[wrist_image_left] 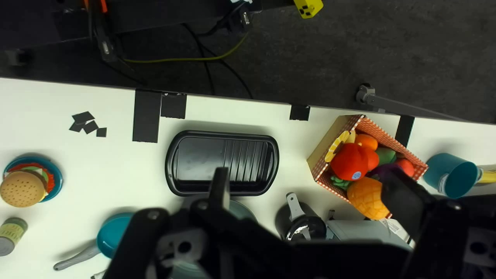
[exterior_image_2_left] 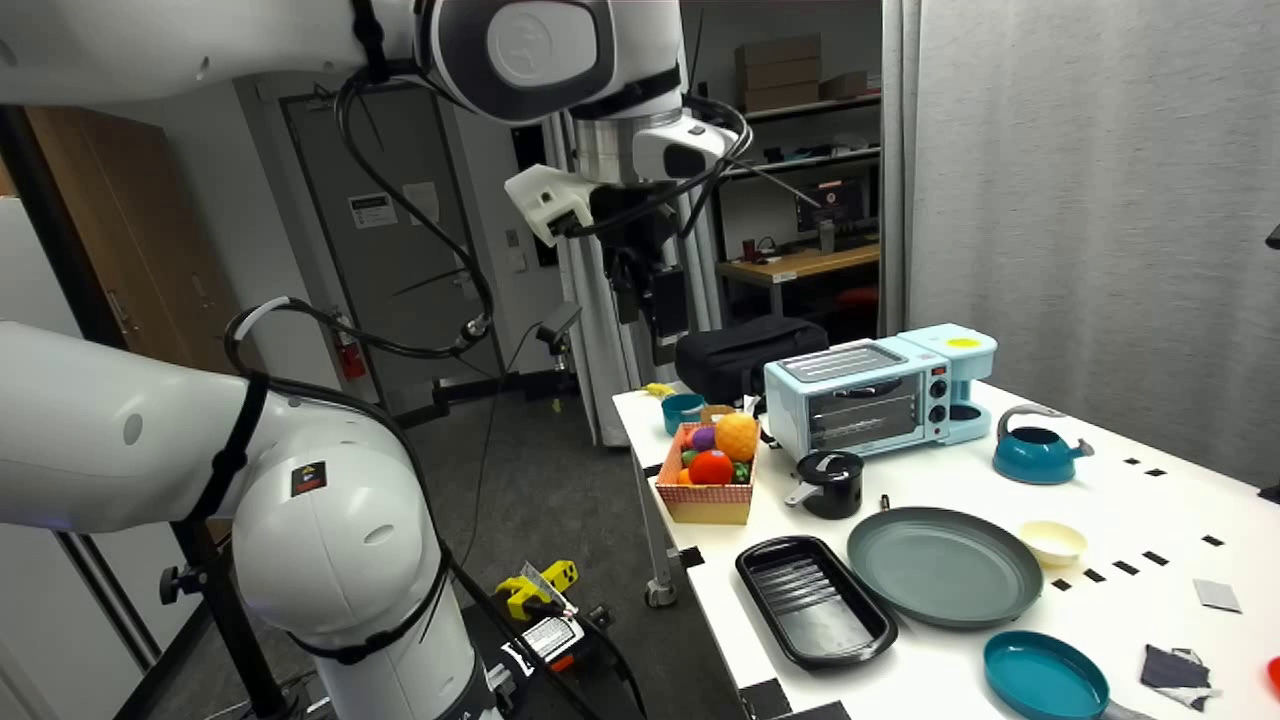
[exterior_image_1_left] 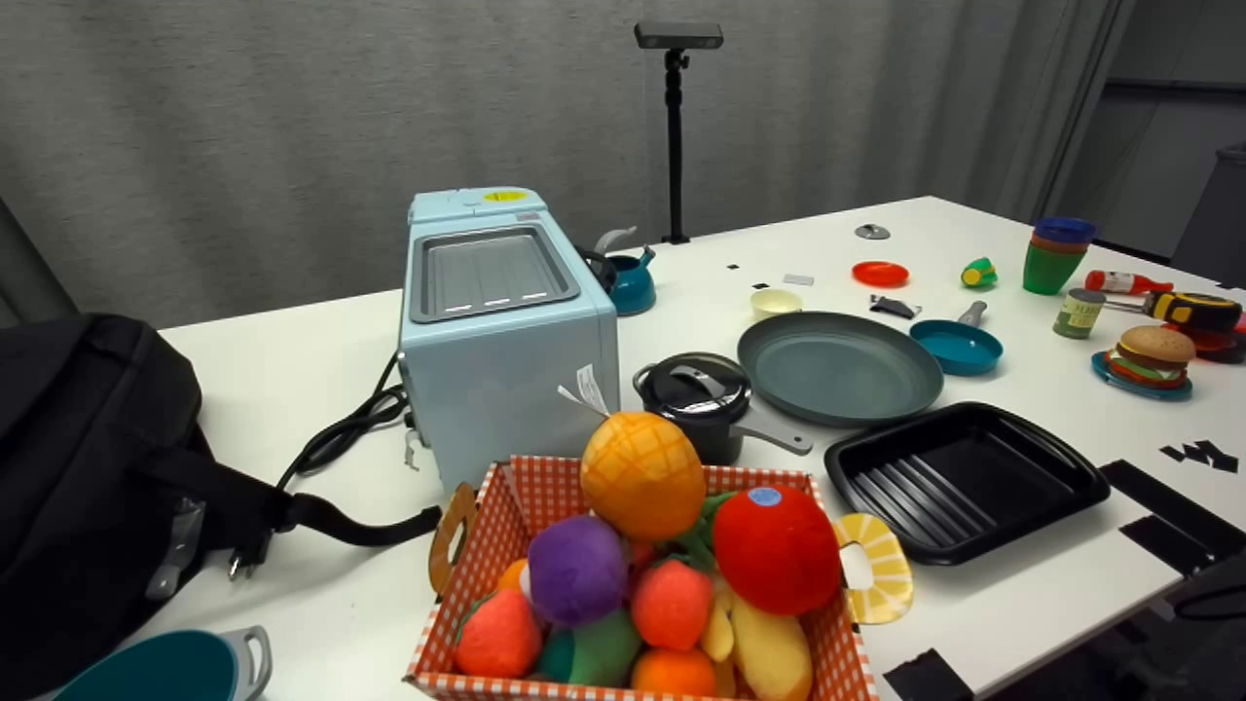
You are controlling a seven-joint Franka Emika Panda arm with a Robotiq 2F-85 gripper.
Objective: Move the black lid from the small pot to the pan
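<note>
The black lid (exterior_image_1_left: 670, 391) lies on the small black pot (exterior_image_1_left: 716, 443), its grey handle on top. In an exterior view the lid (exterior_image_2_left: 828, 464) and pot (exterior_image_2_left: 840, 497) stand beside the toaster oven. The wide grey pan (exterior_image_1_left: 842, 370) lies flat next to the pot, with nothing in it; the pan also shows in an exterior view (exterior_image_2_left: 945, 565). My gripper (exterior_image_2_left: 655, 320) hangs high above the table. In the wrist view my gripper (wrist_image_left: 308, 176) has its fingers wide apart with nothing between them. There the lid (wrist_image_left: 316, 223) and pan (wrist_image_left: 242, 211) are partly hidden by the gripper.
A light-blue toaster oven (exterior_image_1_left: 511, 389) stands behind the pot. A checkered basket (exterior_image_2_left: 708, 508) of plush fruit is near the pot. A black ribbed grill tray (exterior_image_2_left: 820, 610) lies in front of the pan. A cream bowl (exterior_image_2_left: 1052, 542) and teal pan (exterior_image_2_left: 1045, 675) are close to the grey pan.
</note>
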